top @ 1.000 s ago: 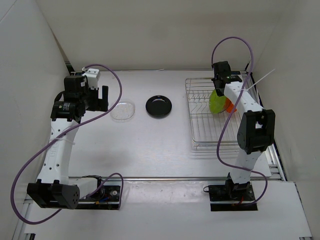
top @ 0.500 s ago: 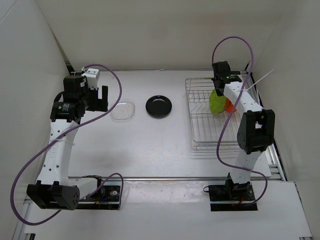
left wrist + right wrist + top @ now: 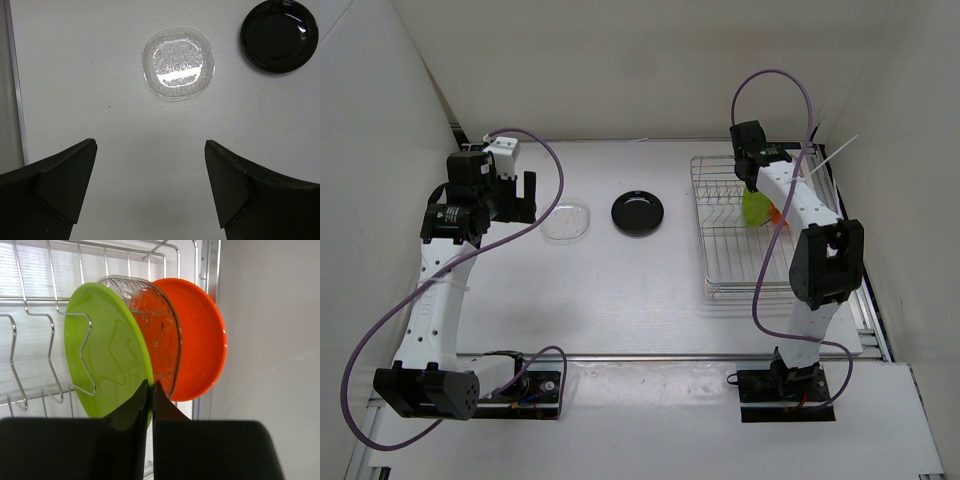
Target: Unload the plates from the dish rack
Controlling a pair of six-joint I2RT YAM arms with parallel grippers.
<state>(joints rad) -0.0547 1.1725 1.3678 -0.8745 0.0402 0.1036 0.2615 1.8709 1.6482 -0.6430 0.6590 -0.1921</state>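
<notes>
The silver wire dish rack (image 3: 706, 240) stands at the right of the table. Three plates stand upright at its far end: lime green (image 3: 105, 350), clear (image 3: 162, 330) and orange (image 3: 200, 340). My right gripper (image 3: 151, 386) is shut on the near rim of the lime green plate (image 3: 754, 208), which still stands between the rack's prongs. A second clear plate (image 3: 178, 63) and the glossy black plate (image 3: 278, 35) lie flat on the table. My left gripper (image 3: 150, 150) is open and empty, hovering just short of the clear plate (image 3: 566, 221).
The black plate (image 3: 637, 211) lies between the clear plate and the rack. White walls close in the left, back and right sides. The rack's near half holds only bare wire prongs (image 3: 50, 340).
My right gripper has shifted a little to the left, and the lime green plate has tilted with it. The left arm has not moved.
</notes>
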